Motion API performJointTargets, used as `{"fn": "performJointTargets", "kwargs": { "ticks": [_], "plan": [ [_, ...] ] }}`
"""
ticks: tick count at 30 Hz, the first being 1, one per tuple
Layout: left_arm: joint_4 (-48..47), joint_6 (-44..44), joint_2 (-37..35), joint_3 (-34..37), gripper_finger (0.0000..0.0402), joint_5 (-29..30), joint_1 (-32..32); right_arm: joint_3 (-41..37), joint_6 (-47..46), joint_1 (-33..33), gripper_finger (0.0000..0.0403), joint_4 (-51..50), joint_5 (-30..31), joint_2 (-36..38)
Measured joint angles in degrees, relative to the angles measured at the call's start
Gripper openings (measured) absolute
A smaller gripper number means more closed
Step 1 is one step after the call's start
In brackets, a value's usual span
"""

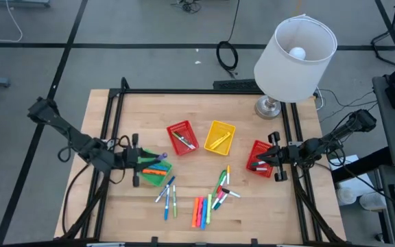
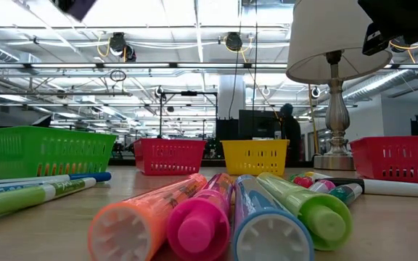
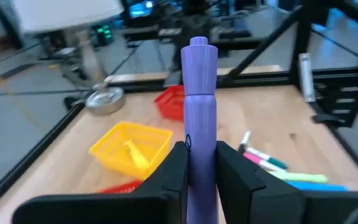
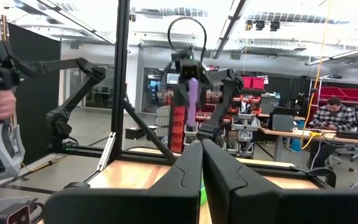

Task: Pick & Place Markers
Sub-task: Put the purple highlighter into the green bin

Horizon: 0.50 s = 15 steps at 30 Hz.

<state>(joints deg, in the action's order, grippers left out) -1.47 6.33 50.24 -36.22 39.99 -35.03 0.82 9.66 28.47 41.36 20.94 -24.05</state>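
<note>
My left gripper (image 1: 145, 162) hangs over the green basket (image 1: 155, 173) at the table's left, shut on a purple marker (image 3: 198, 93) whose tip shows in the high view (image 1: 162, 157). Several loose markers (image 1: 201, 209) lie on the wood near the front edge, more markers (image 1: 166, 194) to their left, and they fill the low view's foreground (image 2: 216, 217). A red basket (image 1: 182, 137) and a yellow basket (image 1: 219, 136) each hold a marker. My right gripper (image 1: 259, 163) waits shut above a second red basket (image 1: 260, 149) at the right. My left gripper pinches the purple marker's barrel (image 3: 199, 146) between its two fingers (image 3: 174, 168). The marker stands upright across the fingers, and its capped end (image 3: 198, 50) sticks up above them. It is lifted clear, about upright, above the green basket.
A table lamp with a white shade (image 1: 295, 48) stands on its metal foot (image 1: 269, 107) at the far right corner. A black frame (image 1: 115, 103) borders the table. Bare wood lies between the baskets and the front markers. A person (image 4: 337, 118) sits beyond the table.
</note>
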Motion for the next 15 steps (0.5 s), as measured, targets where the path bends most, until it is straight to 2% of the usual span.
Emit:
{"fn": "performJointTargets", "kwargs": {
  "ticks": [3,11,15],
  "plan": [
    [2.1,1.4,-1.0,5.0,0.0056,1.8,0.0,0.0,0.2,0.0,0.0000,0.3,0.1,0.0],
    [11.0,3.3,-1.2,16.1,0.0056,2.1,0.0,0.0,0.4,0.0,0.0000,0.3,0.1,0.0],
    [7.9,4.8,-1.2,17.7,0.0056,2.0,0.0,0.0,0.4,0.0,0.0000,0.2,0.2,0.0]
  ]
}}
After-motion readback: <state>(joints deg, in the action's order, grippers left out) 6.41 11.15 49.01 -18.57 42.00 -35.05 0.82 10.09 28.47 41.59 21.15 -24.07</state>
